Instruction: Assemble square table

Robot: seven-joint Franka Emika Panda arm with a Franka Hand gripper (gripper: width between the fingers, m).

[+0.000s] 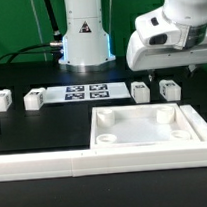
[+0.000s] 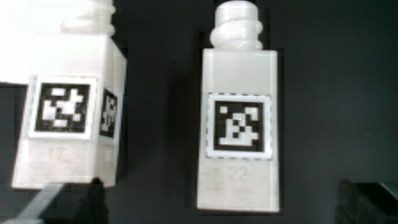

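Tabletop (image 1: pixel 143 127) sat on the surface, well apart from your tool (image 2: pixel 222 203), which hung wide open over one leg (image 2: pixel 240 110). A second leg (image 2: pixel 71 110) sat just beside it. Any sideways drift could have landed a finger (image 2: pixel 71 200) on that neighbour, knocking both askew.

Even bright lighting, soft low-resolution blur throughout.

Wrist view: you see only the dark, blurred fingertips (image 2: pixel 71 206) of the gripper (image 2: pixel 217 204); the leg block (image 2: pixel 63 100) nearest one fingertip is cropped at the frame edge.
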